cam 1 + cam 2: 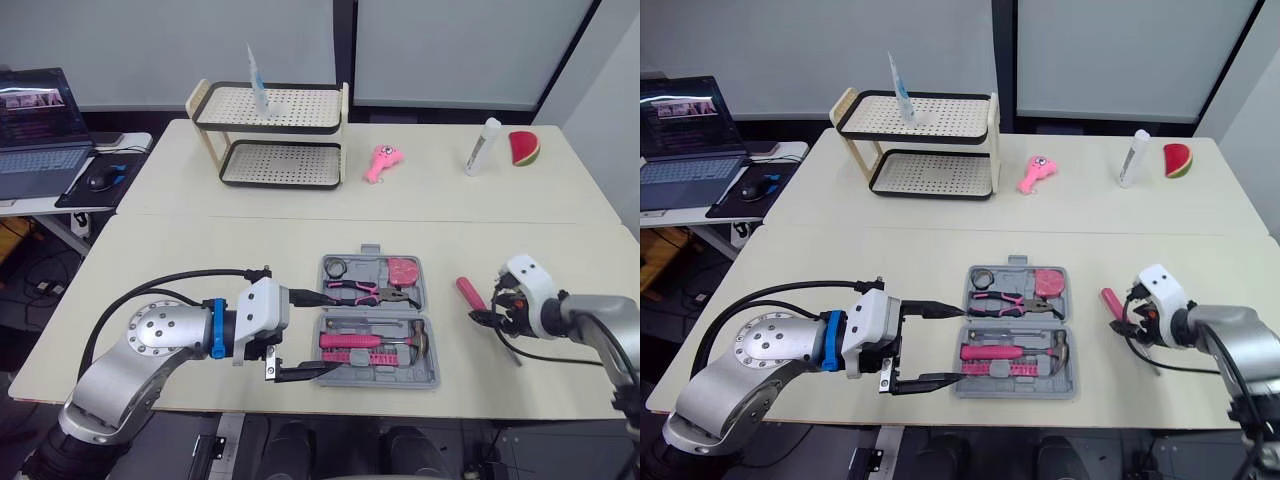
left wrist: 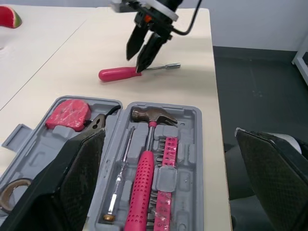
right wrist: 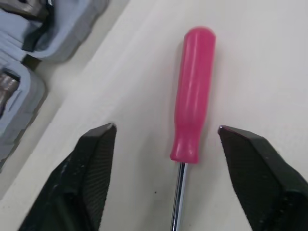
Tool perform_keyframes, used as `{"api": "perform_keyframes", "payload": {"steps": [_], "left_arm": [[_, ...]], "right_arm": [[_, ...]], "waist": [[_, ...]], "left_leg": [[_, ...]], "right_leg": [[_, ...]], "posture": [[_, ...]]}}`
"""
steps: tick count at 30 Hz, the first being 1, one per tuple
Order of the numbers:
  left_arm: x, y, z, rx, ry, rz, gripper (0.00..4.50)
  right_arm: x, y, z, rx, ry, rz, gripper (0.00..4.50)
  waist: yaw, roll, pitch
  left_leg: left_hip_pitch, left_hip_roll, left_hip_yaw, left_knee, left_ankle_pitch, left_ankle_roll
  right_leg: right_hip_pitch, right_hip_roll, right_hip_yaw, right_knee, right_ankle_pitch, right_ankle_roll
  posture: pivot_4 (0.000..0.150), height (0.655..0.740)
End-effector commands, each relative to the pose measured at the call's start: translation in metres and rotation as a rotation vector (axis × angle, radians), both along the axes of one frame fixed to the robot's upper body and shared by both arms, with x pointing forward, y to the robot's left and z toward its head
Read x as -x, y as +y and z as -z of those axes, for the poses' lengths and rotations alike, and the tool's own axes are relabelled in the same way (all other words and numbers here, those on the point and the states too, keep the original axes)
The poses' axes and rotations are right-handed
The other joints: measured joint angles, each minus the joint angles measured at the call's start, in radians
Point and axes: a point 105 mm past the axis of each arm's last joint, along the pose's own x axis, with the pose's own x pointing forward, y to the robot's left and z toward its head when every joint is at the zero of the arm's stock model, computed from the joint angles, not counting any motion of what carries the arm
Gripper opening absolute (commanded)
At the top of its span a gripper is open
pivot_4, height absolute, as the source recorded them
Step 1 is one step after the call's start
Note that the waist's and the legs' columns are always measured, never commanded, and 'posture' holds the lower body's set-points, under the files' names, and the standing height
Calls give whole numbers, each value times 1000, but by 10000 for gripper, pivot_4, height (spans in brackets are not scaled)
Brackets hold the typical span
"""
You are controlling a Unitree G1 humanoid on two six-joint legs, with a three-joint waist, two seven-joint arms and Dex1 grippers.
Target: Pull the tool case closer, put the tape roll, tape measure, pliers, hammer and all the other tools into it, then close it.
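Tool case (image 2: 205, 163) holds one hammer (image 2: 144, 179), one pliers (image 1: 365, 291); one screwdriver (image 2: 120, 73) lies outside.

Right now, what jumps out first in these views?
The open grey tool case sits mid-way along the near table, with the pink-handled hammer and other tools seated in it. The left gripper is open at the case's left end. The right gripper is open over a pink-handled screwdriver that lies on the table to the case's right.
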Motion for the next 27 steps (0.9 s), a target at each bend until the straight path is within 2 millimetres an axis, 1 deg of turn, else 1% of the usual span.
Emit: {"api": "perform_keyframes", "payload": {"steps": [1,2,5,8,12,16,19,22,24,27], "left_arm": [[0,0,-7,6,-39,14,45000],[0,-1,-7,8,-39,17,45000],[0,-3,-8,9,-43,28,45000],[-1,-3,-8,9,-46,34,45000],[-2,-4,-9,12,-47,40,45000],[-2,-5,-10,19,-47,46,45000],[-1,-5,-10,24,-44,50,45000],[0,-5,-11,34,-36,56,45000],[2,-5,-13,47,-26,63,45000],[3,-5,-14,59,-14,72,45000]], "right_arm": [[0,6,-13,1,-200,-60,44570],[1,6,-11,6,-231,-66,44570],[1,0,-2,0,-285,3,44570],[-4,-8,5,-27,-305,88,44570],[-8,-15,14,-27,-298,139,44570],[-5,-17,27,-32,-246,153,44570],[-5,-18,31,-34,-243,167,38327],[-4,-16,34,-39,-239,163,27900],[-4,-14,37,-44,-232,158,23086],[-3,-13,39,-39,-229,149,18595]], "waist": [[-2,0,0],[-2,0,0],[-4,0,0],[-4,0,0],[-4,0,0],[-4,0,0],[-4,0,0],[-4,0,0],[-4,0,0],[-4,0,0]], "left_leg": [[0,0,0,0,0,0],[1,0,0,0,0,0],[1,1,0,0,0,0],[1,0,1,0,0,0],[1,0,1,0,0,0],[1,0,1,0,0,0],[1,0,1,0,0,0],[1,0,1,0,0,0],[1,0,1,0,0,0],[1,0,1,0,0,0]], "right_leg": [[0,0,0,0,0,0],[0,0,0,0,0,0],[0,1,0,1,0,0],[0,1,0,1,0,0],[0,1,0,1,0,0],[0,1,0,1,0,0],[0,1,0,1,0,0],[0,1,0,1,0,0],[0,1,0,1,0,0],[0,1,0,1,0,0]], "posture": [[1500,7290],[1500,7290],[1500,7290],[1500,7290],[1500,7290],[1500,7290],[1500,7290],[1500,7290],[1500,7290],[1500,7290]]}}
